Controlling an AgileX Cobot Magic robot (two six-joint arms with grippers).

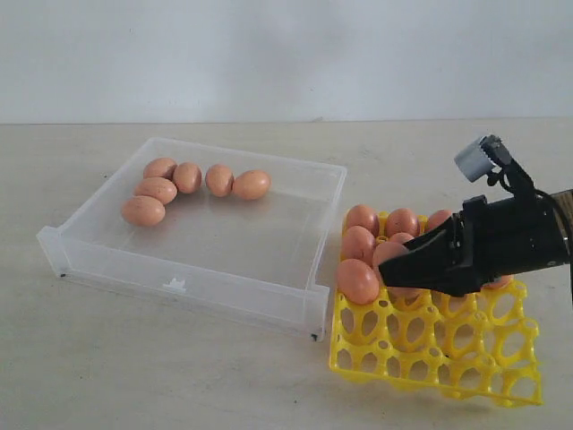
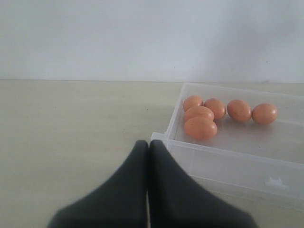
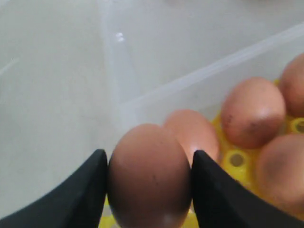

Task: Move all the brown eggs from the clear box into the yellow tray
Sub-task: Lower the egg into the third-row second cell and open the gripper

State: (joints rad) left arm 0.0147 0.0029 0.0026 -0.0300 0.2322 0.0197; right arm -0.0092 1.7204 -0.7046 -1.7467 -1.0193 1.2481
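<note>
Placing step in hand. The right claw (image 1: 397, 268) pinches one brown egg (image 3: 149, 185) just above the yellow tray (image 1: 448, 358), which sits toward the right edge of the worktop (image 1: 134, 376), beside seated eggs (image 1: 363, 218). Six loose eggs (image 1: 219, 179) lie in the clear box (image 1: 224, 287), toward the far edge. The left claw (image 2: 148, 145) is pressed together and empty. Judged next: lower the egg into a vacant cell and release it gently.

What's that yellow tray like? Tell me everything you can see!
The yellow tray is a bright, plastic-looking square grid of round open cells with small raised posts between them. It lies flat on the table, close beside the clear box. Its far cells hold brown eggs; the near rows are empty. The right end effector reaches over it, shut on one brown egg.
</note>
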